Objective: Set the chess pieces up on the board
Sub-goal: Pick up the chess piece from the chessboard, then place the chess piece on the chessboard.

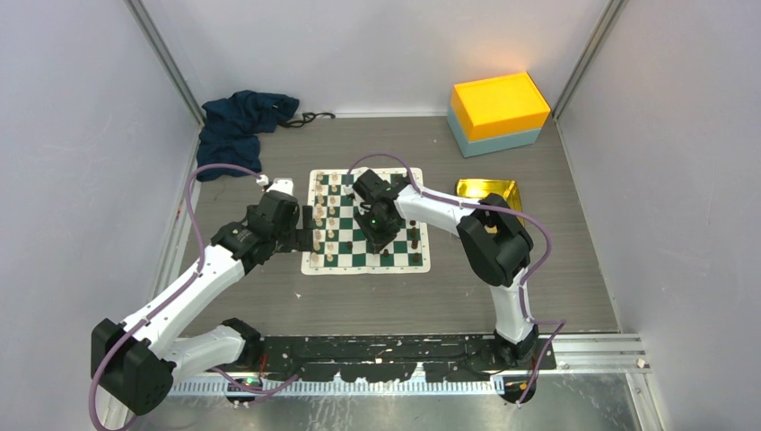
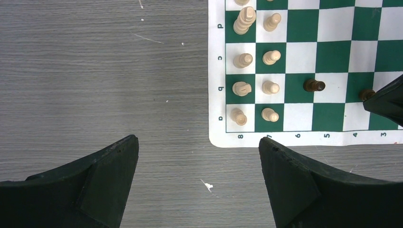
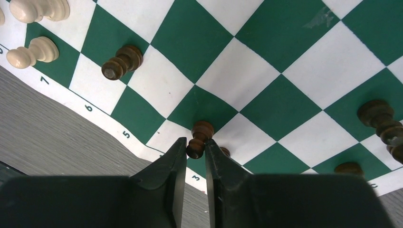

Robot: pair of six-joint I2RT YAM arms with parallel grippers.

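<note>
The orange-and-teal box point(image 1: 499, 113) is sitting at the far right of the grey table point(image 1: 377, 301). The gold tray point(image 1: 489, 189) is lying near it. A crumpled dark blue cloth point(image 1: 238, 126) is lying far left.

Chess pieces point(image 2: 270, 87) stand on the board point(image 2: 332, 57), one dark pawn point(image 3: 198, 137) gripped.

Both my arms are the same build. The left arm point(image 1: 193, 283) and the right arm point(image 1: 504, 296) have white shells on the long links and chunky black housings at the joints. A mauve cable point(image 1: 191, 193) loops off the left one, and a second mauve cable point(image 1: 537, 247) trails down the right one. The black bases sit on a black rail point(image 1: 386, 348) flecked with pale chips at the near bench edge. A green light point(image 1: 369, 218) glows on the right wrist. The left claw point(image 2: 198, 142) has two matte black wedge fingers with bevelled faces. The right claw point(image 3: 195, 145) has the same black fingers, thin at the tips, with a broad black body behind them.
</note>
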